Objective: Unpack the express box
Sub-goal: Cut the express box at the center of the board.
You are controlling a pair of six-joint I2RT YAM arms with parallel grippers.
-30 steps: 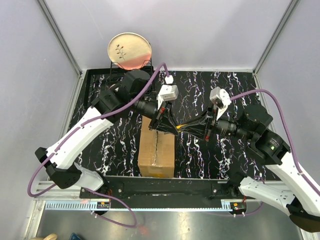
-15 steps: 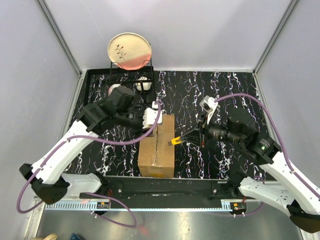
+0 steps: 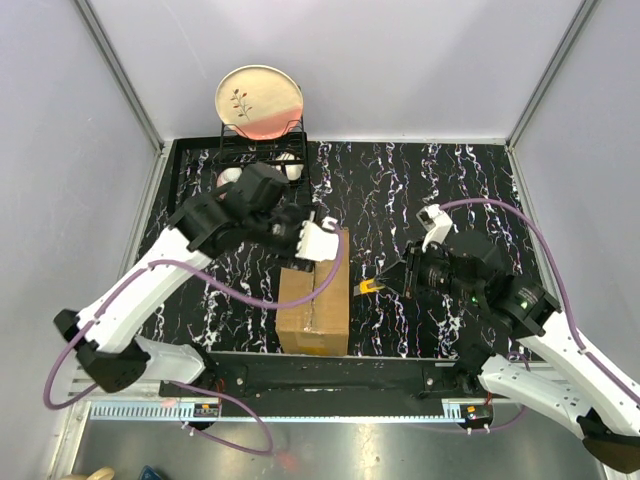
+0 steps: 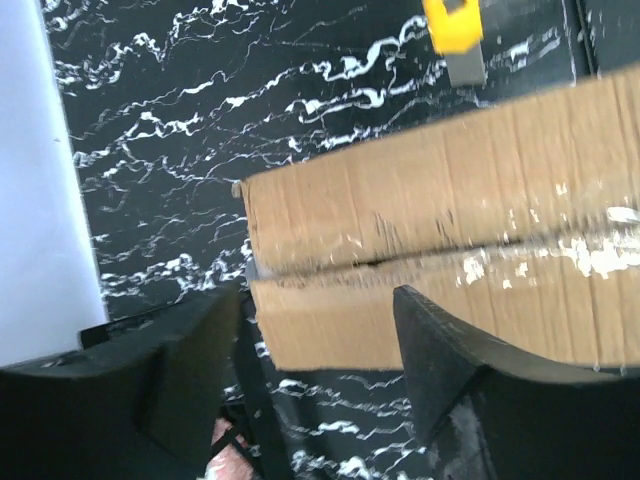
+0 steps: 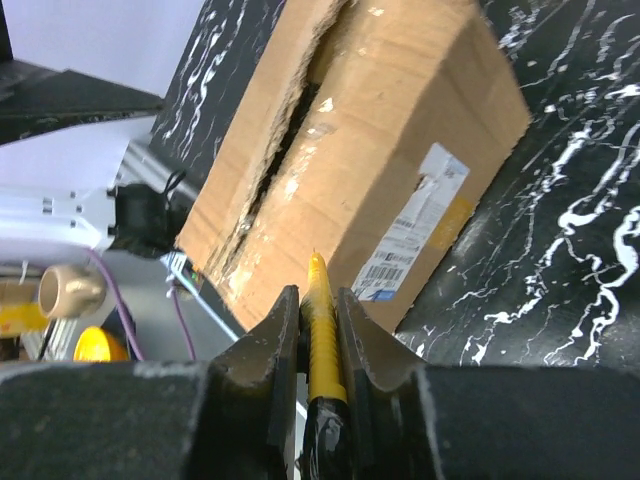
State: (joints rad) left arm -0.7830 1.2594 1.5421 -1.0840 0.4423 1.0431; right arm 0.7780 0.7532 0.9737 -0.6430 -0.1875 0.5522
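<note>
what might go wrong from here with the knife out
The knife, clamped in the right gripper, points at the box side; a slip might gouge it. The open left gripper hangs over the box's far end, near that blade: the arms may clash. Nothing holds the box, so it may slide.

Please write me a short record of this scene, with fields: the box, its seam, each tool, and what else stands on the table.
express box: lies on the marbled black table, flaps down
seam: split open along the top
shipping label: on the box side facing the right arm
left tool: open, above the box's far end, holding nothing
right tool: shut on yellow utility knife, right of the box, not touching it
plate: stands in wire rack, far left corner
</note>
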